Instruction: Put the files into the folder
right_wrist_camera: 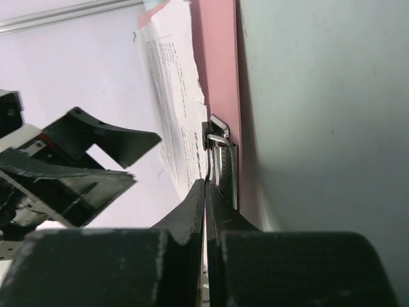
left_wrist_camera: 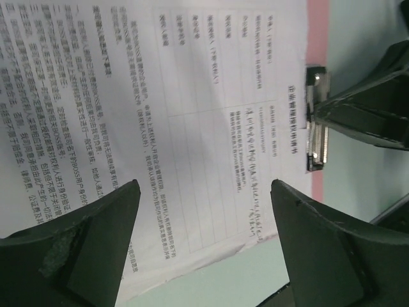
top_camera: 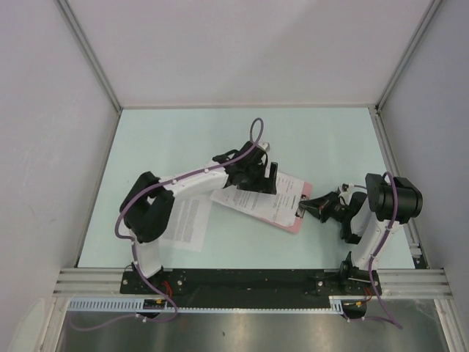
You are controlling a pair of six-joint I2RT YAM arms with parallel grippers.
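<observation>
The pink folder (top_camera: pixel 292 222) lies flat in the middle of the table, its metal clip (top_camera: pixel 301 210) on the right short edge. White printed files (top_camera: pixel 264 202) lie on it, reaching up to the clip. Another sheet (top_camera: pixel 183 220) lies on the table to the left, partly under the left arm. My left gripper (top_camera: pixel 267 180) hovers open and empty over the files (left_wrist_camera: pixel 192 128); in the left wrist view (left_wrist_camera: pixel 204 192) the clip (left_wrist_camera: pixel 317 121) shows at the right. My right gripper (top_camera: pixel 308 209) is shut on the clip's lever (right_wrist_camera: pixel 217 144) in the right wrist view (right_wrist_camera: pixel 206 184), beside the pink board (right_wrist_camera: pixel 220 64).
The pale green table (top_camera: pixel 183 139) is closed in by white walls at the back and both sides. A metal rail (top_camera: pixel 249 280) runs along the near edge by the arm bases. Only the right gripper is at the folder's right end; the left is over the middle of the files.
</observation>
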